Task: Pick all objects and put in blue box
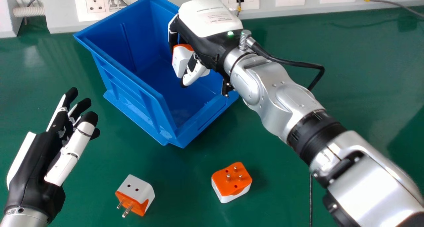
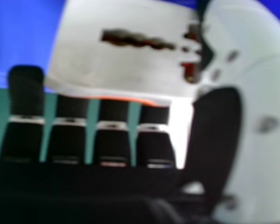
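My right hand (image 1: pixel 207 28) is over the right part of the blue box (image 1: pixel 155 84), its fingers and thumb closed round a white and orange plug adapter (image 1: pixel 181 59). In the right hand view, the held adapter (image 2: pixel 116 56) lies between the fingers and thumb of my right hand (image 2: pixel 219 135). A second adapter (image 1: pixel 135 192), white on top with orange below, lies on its side at the front of the table. Another adapter (image 1: pixel 232 180) rests with its orange pin face up, nearer the arm. My left hand (image 1: pixel 36 160) is at the left, relaxed and holding nothing.
The green table (image 1: pixel 357 68) extends to both sides of the box. Behind it stands a pale panel with wall sockets (image 1: pixel 96 4). A black cable (image 1: pixel 310 200) runs beneath the right arm, and another cable is attached at the right wrist.
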### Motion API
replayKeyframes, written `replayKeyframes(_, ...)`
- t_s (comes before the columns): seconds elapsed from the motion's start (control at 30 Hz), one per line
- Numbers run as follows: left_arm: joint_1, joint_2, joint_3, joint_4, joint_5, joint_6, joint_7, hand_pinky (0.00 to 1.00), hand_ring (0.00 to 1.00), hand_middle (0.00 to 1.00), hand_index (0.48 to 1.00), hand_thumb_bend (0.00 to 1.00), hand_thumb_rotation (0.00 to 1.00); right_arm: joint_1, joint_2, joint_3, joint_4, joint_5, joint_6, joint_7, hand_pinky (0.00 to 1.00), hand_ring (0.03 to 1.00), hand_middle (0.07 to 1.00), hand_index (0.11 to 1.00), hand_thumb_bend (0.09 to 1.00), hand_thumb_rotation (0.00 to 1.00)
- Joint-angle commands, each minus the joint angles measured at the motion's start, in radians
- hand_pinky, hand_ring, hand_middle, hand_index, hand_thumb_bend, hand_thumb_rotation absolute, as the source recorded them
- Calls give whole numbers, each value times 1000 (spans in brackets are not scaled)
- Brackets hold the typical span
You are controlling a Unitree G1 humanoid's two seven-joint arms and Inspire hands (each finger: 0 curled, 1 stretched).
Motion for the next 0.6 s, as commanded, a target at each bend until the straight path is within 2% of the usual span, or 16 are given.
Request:
replayKeyframes(0.0,11,-7,-1,-35,3,-9,11,852,931,951,983,438,673,-82,18,3,36,12,-26,-57,341,443,549,507,491,0)
replayKeyframes(0.27,28,-15,-13,-63,9,2,25,849,929,949,981,443,671,-136,56,21,153,12,-33,-82,340,440,543,531,489,0)
replayKeyframes(0.57,40,-25,-20,-92,12,12,35,844,927,947,980,449,669,-145,73,35,192,14,-48,-80,353,457,542,498,491,0)
